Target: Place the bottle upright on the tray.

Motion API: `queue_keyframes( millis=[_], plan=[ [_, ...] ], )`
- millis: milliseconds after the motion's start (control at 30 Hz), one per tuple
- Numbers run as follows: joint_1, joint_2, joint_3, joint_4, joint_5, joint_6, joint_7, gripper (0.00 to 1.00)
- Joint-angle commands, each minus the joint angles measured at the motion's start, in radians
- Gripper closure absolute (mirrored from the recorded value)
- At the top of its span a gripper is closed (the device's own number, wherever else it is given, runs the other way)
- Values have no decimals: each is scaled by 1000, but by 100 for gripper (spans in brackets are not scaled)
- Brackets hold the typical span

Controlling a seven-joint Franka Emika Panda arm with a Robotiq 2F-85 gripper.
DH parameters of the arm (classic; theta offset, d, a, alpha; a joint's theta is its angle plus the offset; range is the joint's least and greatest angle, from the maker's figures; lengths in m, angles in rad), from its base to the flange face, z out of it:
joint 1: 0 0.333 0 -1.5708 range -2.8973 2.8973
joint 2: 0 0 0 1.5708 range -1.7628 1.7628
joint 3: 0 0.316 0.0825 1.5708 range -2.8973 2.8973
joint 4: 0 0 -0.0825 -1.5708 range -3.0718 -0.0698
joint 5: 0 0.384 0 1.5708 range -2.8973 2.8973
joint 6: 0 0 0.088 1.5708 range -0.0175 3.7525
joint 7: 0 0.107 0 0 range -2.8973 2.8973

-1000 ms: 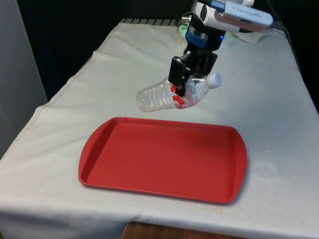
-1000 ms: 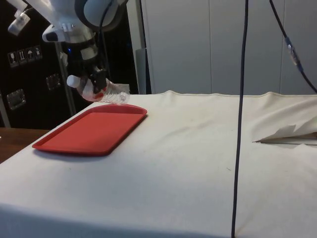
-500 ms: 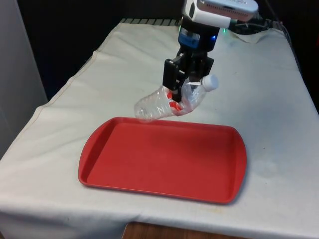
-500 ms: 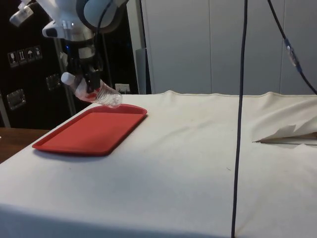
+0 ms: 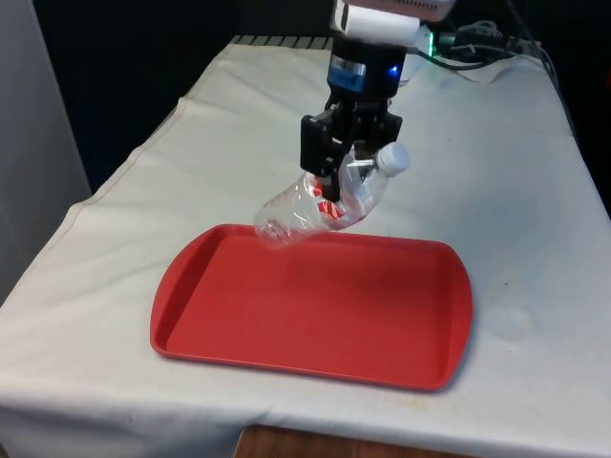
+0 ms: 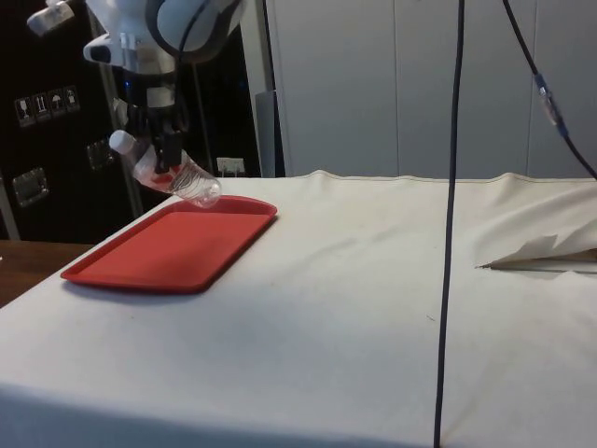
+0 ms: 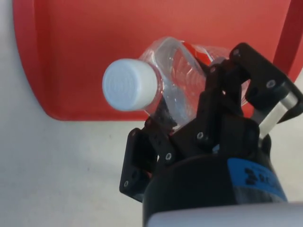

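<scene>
You have the gripper clamped across the clear bottle, biting it on the upper body below the neck, so the heavier length hangs free on the far side of the fingers. That grip point explains the slant: the bottle is held in the air above the far rim of the red tray, touching nothing that you can make out. Its long axis runs diagonally. The white cap is the high end, pointing up and toward the front view's right; the base is the low end, dipping toward the front view's left and down at the tray.

From the side view the bottle shows the same tilt, cap up and base low over the tray's far end. How close the base sits to the tray floor is hard to judge from there, though a gap seems likely.

To stand it up, you would probably need more rotation, bringing the cap over the base before lowering
</scene>
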Motion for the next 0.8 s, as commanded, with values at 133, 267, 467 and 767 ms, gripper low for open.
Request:
queue_keyframes(
  millis=[133, 267, 467, 767],
  plan=[
    [-13, 2, 6, -7, 60, 49, -28, 86],
    [-13, 4, 2, -8, 92, 66, -43, 86],
    [-4, 6, -16, -7, 144, 76, -63, 86],
    [-19, 11, -16, -18, 251, 121, -129, 86]
  ],
)
